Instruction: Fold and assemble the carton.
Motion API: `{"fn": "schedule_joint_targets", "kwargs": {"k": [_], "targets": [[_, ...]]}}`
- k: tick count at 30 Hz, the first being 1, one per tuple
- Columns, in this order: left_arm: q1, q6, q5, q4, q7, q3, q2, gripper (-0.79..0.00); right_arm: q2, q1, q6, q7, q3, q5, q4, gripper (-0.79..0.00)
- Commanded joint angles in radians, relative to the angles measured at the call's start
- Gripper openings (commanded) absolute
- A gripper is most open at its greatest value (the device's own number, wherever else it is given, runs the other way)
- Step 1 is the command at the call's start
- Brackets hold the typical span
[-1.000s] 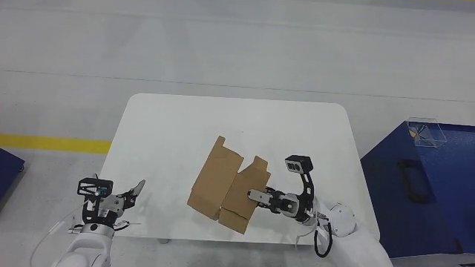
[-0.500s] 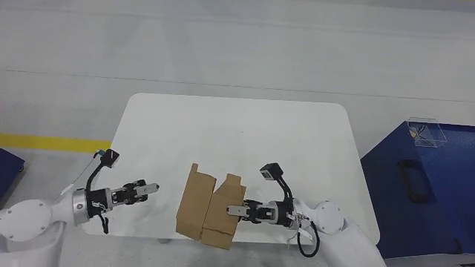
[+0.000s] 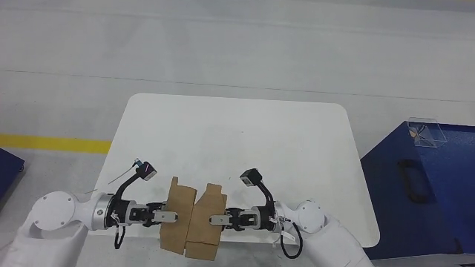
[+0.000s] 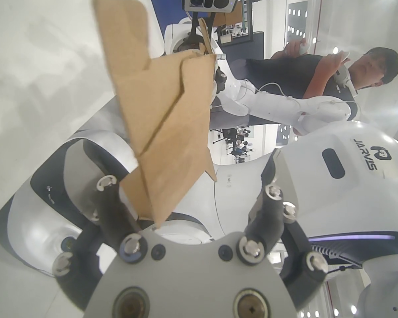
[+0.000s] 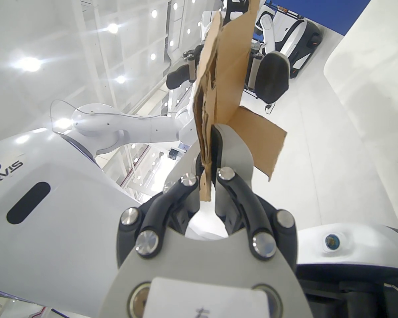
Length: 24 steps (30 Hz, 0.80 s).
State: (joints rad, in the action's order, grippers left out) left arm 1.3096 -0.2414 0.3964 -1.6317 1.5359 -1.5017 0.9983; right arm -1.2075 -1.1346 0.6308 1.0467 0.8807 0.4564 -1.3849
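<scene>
— What's the biggest thing there?
— The table (image 3: 223, 130): a smooth white top with rounded corners.
— And where's the carton?
— The carton (image 3: 194, 215) (image 4: 165, 100) (image 5: 229, 77) is at the table's six o'clock edge, hanging out past the rim. It is flat brown corrugated cardboard, two panels meeting at a crease, with notched flaps at twelve o'clock.
— The claws?
— The right gripper (image 3: 215, 221) (image 5: 208, 167), at the carton's three o'clock side, is clamped on a raw fluted edge, its black fingers pinching the layers. The left gripper (image 3: 167, 216) (image 4: 189, 190), at nine o'clock, has its fingers spread wide; both stand apart from the cardboard, one on each side of it
</scene>
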Motion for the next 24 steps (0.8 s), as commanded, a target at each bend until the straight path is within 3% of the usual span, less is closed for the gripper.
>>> {"fn": "schedule_joint_targets", "kwargs": {"k": [1, 5, 12, 13, 20, 22, 24], "targets": [[0.000, -0.003, 0.025, 0.003, 0.000, 0.012, -0.015, -0.785, -0.002, 0.005, -0.001, -0.002, -0.006, -0.004, 0.004, -0.785], [-0.007, -0.012, 0.067, 0.013, 0.000, 0.040, -0.046, -0.785, -0.005, 0.008, -0.001, -0.005, -0.013, -0.009, 0.003, -0.785], [-0.008, -0.013, 0.073, 0.015, 0.000, 0.043, -0.048, -0.785, -0.007, 0.005, -0.013, -0.003, -0.015, 0.029, 0.000, -0.785], [-0.008, -0.013, 0.073, 0.015, 0.000, 0.043, -0.048, -0.785, -0.007, 0.005, -0.013, -0.003, -0.015, 0.029, 0.000, 0.000], [-0.007, -0.015, 0.070, 0.013, -0.011, 0.042, -0.048, -0.785, -0.007, 0.005, -0.013, -0.003, -0.015, 0.029, 0.000, 0.000], [0.004, -0.040, 0.054, 0.008, -0.130, 0.028, -0.045, -0.785, -0.005, 0.006, -0.010, -0.044, 0.003, 0.006, -0.009, 0.000], [0.027, -0.076, 0.118, -0.006, -0.233, 0.041, -0.036, -0.785, -0.001, -0.012, 0.056, -0.114, 0.043, -0.008, -0.041, 0.000]]}}
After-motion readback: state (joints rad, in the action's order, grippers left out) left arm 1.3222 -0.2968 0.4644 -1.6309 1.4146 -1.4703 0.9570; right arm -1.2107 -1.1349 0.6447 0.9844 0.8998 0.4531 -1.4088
